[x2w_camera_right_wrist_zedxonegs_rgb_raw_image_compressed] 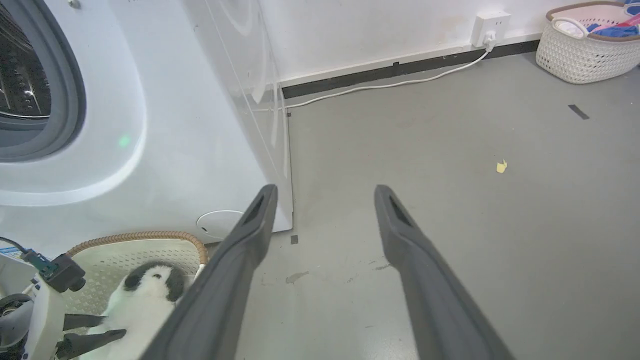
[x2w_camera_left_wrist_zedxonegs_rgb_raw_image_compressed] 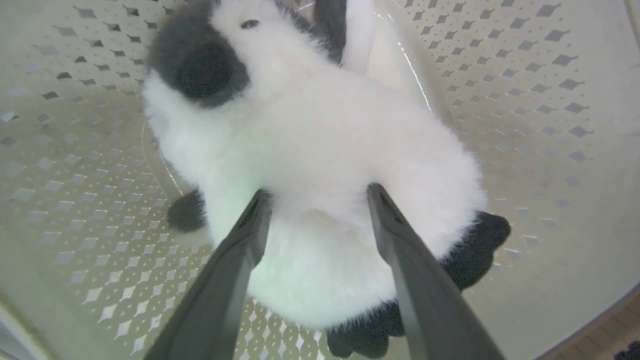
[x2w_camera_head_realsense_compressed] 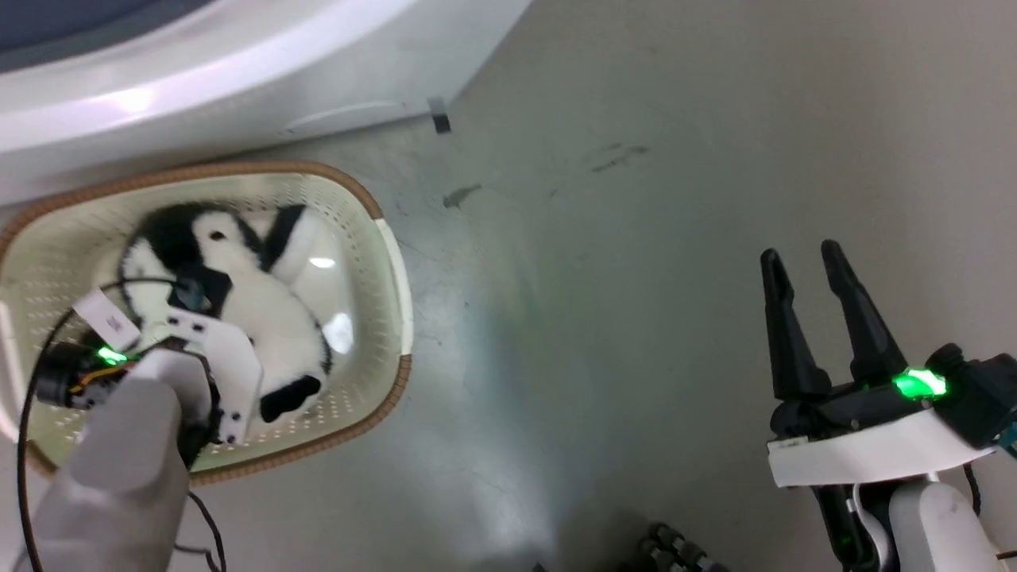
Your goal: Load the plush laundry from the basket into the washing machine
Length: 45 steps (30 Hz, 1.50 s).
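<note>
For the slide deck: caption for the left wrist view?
Open left claw over the fluffy white-and-black penguin soft toy inside the cream perforated plastic basket.

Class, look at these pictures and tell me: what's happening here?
A robot's left gripper is down in the basket, jaws open astride the plush penguin, not yet closed on it. The basket sits on the floor just in front of the washing machine. The right gripper hangs open above the floor, holding nothing.

Left gripper (x2w_camera_left_wrist_zedxonegs_rgb_raw_image_compressed: 320, 192) points down, jaws spread wide; right gripper (x2w_camera_head_realsense_compressed: 801, 256) hovers well apart to the right, jaws wide too, fingers pointing forward.
</note>
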Tool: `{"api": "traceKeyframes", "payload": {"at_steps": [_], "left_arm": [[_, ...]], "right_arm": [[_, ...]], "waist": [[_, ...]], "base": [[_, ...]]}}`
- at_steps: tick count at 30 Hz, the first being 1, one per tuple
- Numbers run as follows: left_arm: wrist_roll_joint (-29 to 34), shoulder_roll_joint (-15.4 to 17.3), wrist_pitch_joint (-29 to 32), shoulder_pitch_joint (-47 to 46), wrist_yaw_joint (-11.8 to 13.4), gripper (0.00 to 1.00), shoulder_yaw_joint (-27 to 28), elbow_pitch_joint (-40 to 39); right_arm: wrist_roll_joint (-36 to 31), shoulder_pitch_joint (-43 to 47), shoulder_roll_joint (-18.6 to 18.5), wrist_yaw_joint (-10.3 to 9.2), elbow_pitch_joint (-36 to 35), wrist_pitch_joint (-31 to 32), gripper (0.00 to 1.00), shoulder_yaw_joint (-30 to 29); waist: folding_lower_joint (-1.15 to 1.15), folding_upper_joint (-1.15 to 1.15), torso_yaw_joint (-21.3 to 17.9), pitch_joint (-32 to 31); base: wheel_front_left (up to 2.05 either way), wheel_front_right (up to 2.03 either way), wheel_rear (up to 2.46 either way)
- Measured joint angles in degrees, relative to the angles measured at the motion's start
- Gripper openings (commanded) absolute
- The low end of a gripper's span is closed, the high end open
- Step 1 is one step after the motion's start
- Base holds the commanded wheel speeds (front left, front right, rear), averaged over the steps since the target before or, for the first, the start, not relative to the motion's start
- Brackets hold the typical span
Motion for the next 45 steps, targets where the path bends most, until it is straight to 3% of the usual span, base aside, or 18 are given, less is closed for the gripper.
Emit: {"api": "traceKeyframes", "payload": {"at_steps": [7, 16, 17, 29, 38, 45], "left_arm": [[-0.8, 1.5, 5.5, -5.9, 0.0, 1.0, -1.6, 5.8], [-1.6, 2.1, 6.5, -10.8, -0.2, 1.0, -4.2, 10.8], [-2.7, 2.2, 7.1, -11.7, -0.6, 0.0, -4.6, 12.0], [-5.4, 2.5, 3.0, -10.5, -1.1, 0.0, -6.2, 13.4], [-7.4, -1.1, -4.7, -6.3, -1.1, 0.0, -6.6, 14.2], [-8.9, -5.7, -13.8, -3.0, -1.1, 0.0, -7.0, 14.1]], "right_arm": [[2.0, -0.6, 0.0, 0.0, -0.6, -0.8, 1.0, 0.4], [4.0, -1.7, 0.0, 0.0, -0.9, -1.9, 1.0, 0.8], [4.4, -1.9, 0.0, 0.0, -0.8, -2.0, 1.0, 0.8], [3.8, -3.1, 0.0, 0.0, 0.3, -2.4, 1.0, -0.2], [-0.5, -2.8, 0.0, 0.0, 0.7, -2.4, 1.0, -3.5], [-4.5, 0.0, 0.0, 0.0, 1.0, -2.4, 1.0, -6.0]], "waist": [[0.0, 0.0, -1.5, 3.8], [-0.01, 0.0, -3.2, 8.2], [0.0, 0.0, -3.7, 8.9], [0.0, 0.0, -3.9, 6.4], [0.0, 0.0, -1.1, -1.2], [0.0, 0.0, 2.4, -9.0]], "base": [[0.0, 0.0, 0.0], [0.0, 0.0, 0.0], [0.0, 0.0, 0.0], [0.0, 0.0, 0.0], [0.0, 0.0, 0.0], [0.0, 0.0, 0.0]]}}
